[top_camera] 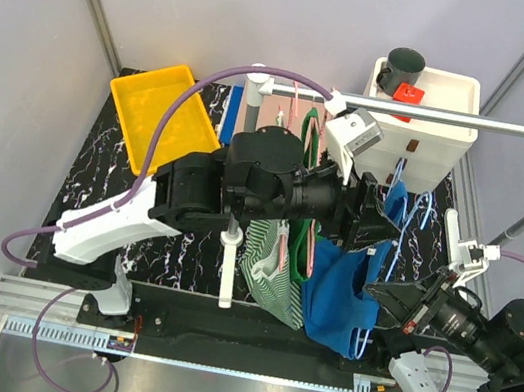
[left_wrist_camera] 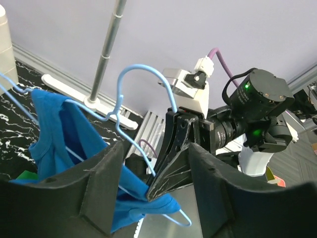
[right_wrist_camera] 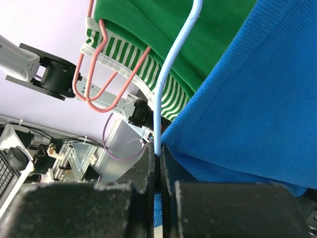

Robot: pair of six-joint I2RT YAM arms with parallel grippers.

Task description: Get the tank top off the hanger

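The right hand (right_wrist_camera: 157, 163) is pinched tight on the wire of the blue hanger (right_wrist_camera: 158, 124). The left hand (left_wrist_camera: 156, 166) hovers half-open beside that hanger, where the tank top (top_camera: 342, 291) drapes. Grabbing wire with cloth could snag a strap and yank the hanger loose.

Mat (top_camera: 99, 198) covers the table. Tray (top_camera: 159, 117) sits on it, rear left. Post (top_camera: 229, 251) stands at centre; rail (top_camera: 488, 123) runs from the post's top to the right edge. Drawer unit (top_camera: 445, 137) is rear right, behind the rail, with a cup (top_camera: 403, 69) on top.

Tank top (top_camera: 338, 296) hangs front centre on the hanger (right_wrist_camera: 157, 124). Second garment (top_camera: 274, 269) is just left of it, touching.

Left gripper (top_camera: 379, 222) is above the tank top. Right gripper (top_camera: 378, 296) is at its right edge, with the hanger wire between its jaws.
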